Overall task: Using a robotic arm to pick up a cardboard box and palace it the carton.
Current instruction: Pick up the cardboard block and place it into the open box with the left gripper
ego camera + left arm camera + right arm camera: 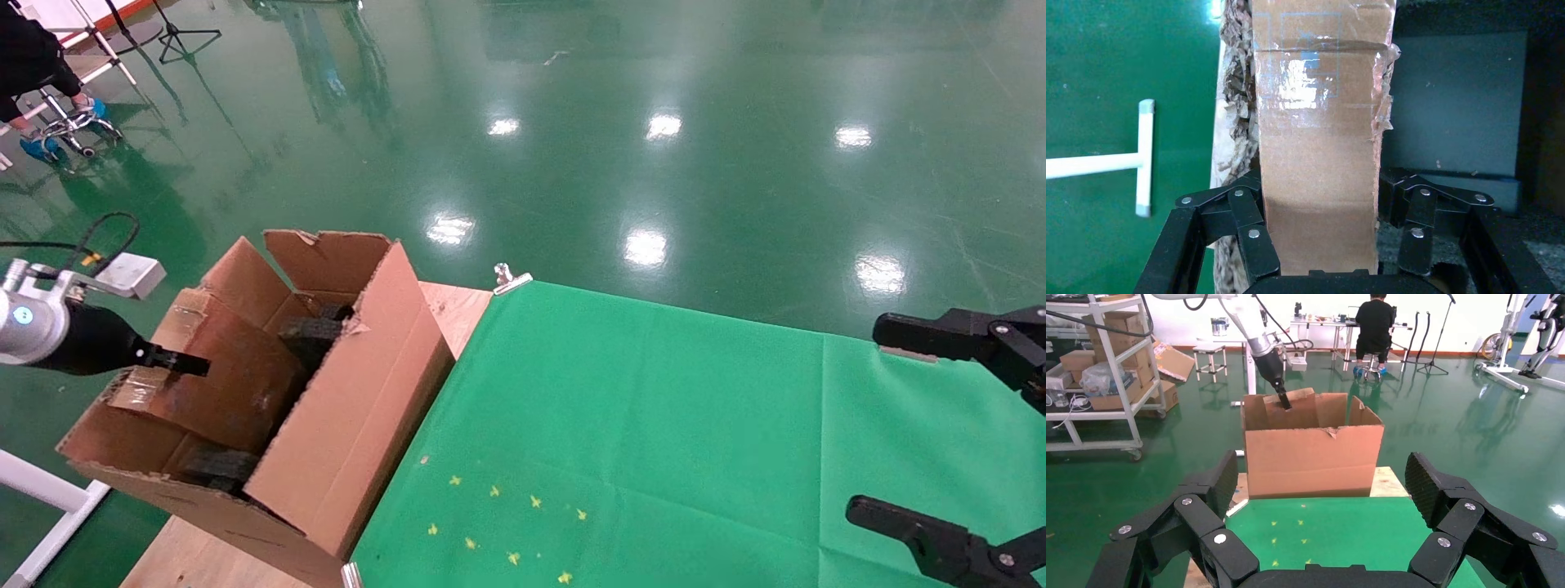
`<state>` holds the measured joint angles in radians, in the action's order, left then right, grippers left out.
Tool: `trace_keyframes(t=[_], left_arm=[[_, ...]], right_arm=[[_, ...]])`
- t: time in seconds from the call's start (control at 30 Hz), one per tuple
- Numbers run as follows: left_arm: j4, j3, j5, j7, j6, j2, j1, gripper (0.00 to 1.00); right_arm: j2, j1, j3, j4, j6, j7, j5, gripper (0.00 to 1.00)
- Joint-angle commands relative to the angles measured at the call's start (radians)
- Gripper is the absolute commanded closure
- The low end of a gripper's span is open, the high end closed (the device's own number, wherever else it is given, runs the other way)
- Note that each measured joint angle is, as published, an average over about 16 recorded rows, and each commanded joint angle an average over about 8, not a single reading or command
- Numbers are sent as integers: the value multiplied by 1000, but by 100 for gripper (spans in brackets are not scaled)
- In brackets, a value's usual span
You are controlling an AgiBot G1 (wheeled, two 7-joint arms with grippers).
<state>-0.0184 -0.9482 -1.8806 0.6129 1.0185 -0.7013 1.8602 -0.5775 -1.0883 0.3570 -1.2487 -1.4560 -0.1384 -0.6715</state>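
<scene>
Where carton (pixel 343 408) gapes, left pincer (pixel 1318 229) clamping cardboard box (pixel 1318 159)

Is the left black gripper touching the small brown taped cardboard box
Touching. In the left wrist view the left black gripper has its fingers pressed against both sides of the small brown taped cardboard box.

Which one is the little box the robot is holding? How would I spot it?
Find the big brown carton with tall flaps, left of the green cloth. The left gripper reaches over it, jaws shut on the cardboard box. Unlike the carton, it is small, flat and shiny with clear tape.
</scene>
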Motion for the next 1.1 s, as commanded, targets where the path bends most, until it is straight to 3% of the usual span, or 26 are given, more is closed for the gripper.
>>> trace_keyframes(t=[0.03,1.1], left_arm=[[0,2,3,1,-5,-4,-12,100],[8,50,70,64,-170,-111,-224,100]], right_arm=[[0,0,0,0,0,0,0,0],[0,0,0,0,0,0,0,0]])
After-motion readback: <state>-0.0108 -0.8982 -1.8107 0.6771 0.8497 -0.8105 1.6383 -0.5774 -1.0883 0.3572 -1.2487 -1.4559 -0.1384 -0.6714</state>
